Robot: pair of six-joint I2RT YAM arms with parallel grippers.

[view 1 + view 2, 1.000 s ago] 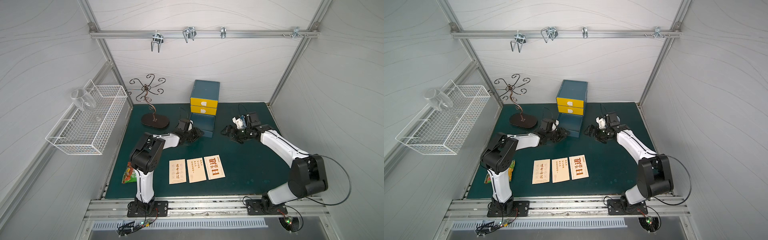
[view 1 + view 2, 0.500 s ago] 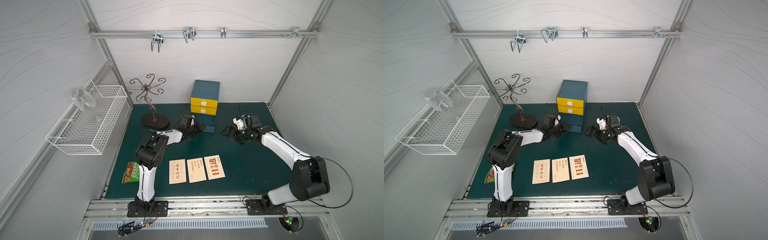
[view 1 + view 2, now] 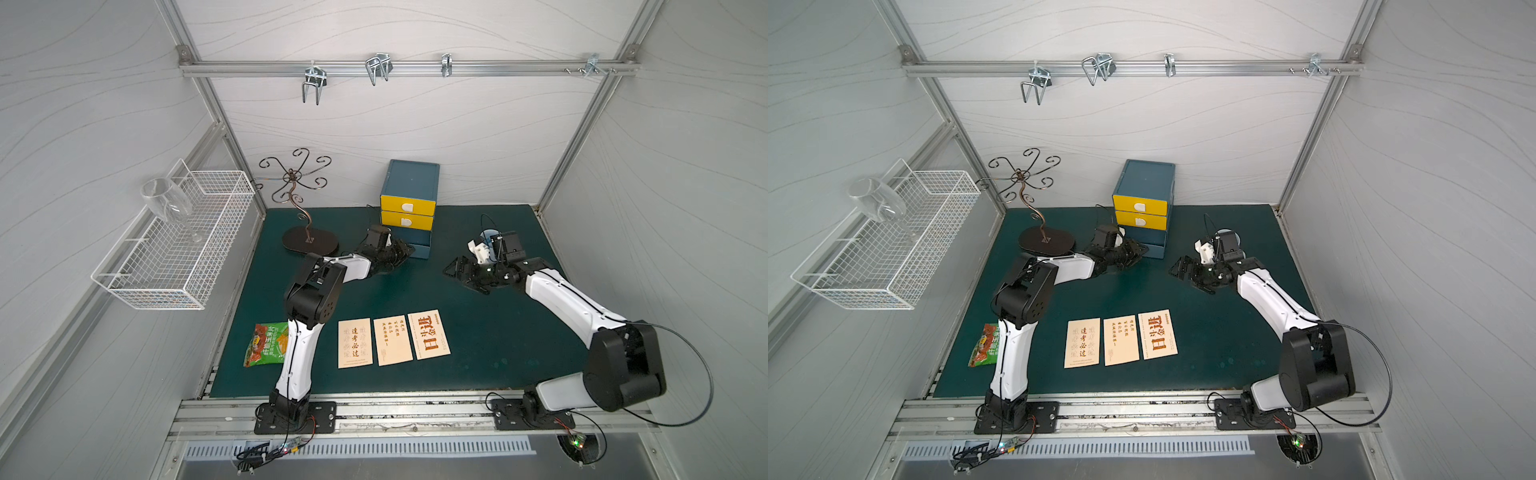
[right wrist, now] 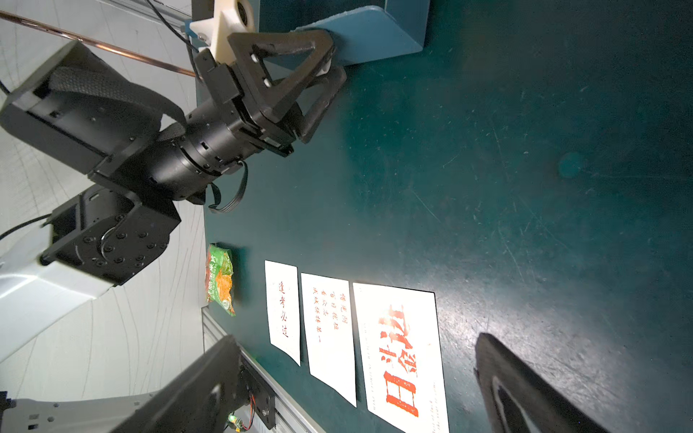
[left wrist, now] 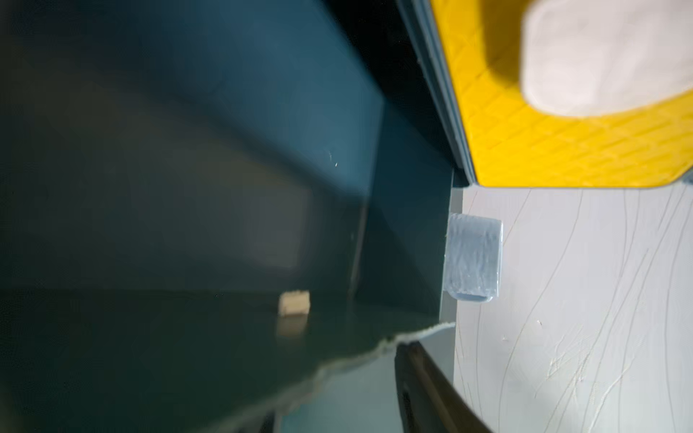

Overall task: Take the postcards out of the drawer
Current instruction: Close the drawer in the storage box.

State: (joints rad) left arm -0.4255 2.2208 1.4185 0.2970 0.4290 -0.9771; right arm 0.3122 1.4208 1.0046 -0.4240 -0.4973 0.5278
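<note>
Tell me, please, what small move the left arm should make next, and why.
Probably push the bottom drawer fully in with the left gripper: all three postcards already lie on the mat, and the drawer juts out of the cabinet.

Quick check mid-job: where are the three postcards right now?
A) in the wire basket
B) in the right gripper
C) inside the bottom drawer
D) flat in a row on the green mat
D: the three postcards lie side by side on the green mat, in front of the drawer unit and well apart from it.
</note>
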